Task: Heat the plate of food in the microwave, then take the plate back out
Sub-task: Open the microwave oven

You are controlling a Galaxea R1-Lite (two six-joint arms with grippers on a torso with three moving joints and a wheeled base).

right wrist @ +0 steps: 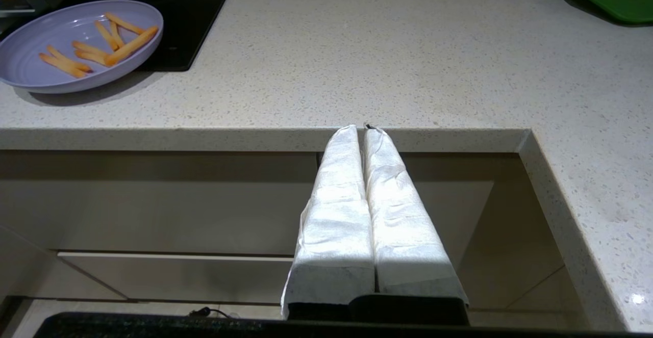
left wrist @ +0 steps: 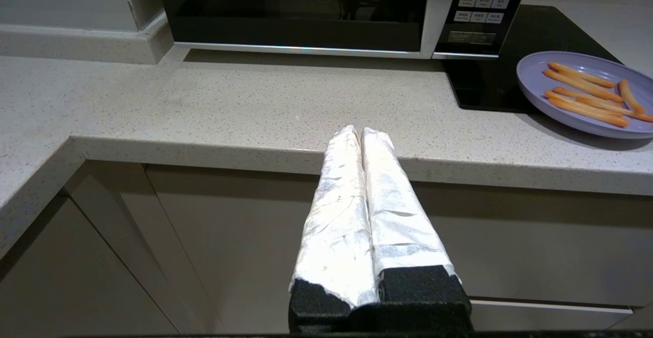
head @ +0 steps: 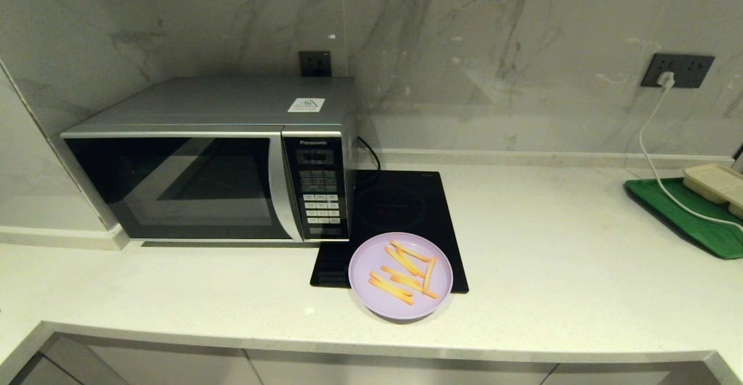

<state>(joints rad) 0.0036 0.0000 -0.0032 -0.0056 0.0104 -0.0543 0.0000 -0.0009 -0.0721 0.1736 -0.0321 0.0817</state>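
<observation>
Bench [head: 557,257] pale speckled stone. Microwave [head: 209,164] at back left, door closed. Black cooktop [head: 400,205] just beside it. Plate of food [head: 400,274] on cooktop's front edge, overhanging onto bench. Left hand [left wrist: 355,133] and right hand [right wrist: 361,130] both clenched empty, low before bench edge.

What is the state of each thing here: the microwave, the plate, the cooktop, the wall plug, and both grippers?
Microwave: door shut.
Plate of food: on the counter, partly over the cooktop, untouched.
Cooktop: no light visible.
Wall plug: plugged in.
Left gripper: shut, empty, at the counter edge.
Right gripper: shut, empty, at the counter edge.
</observation>
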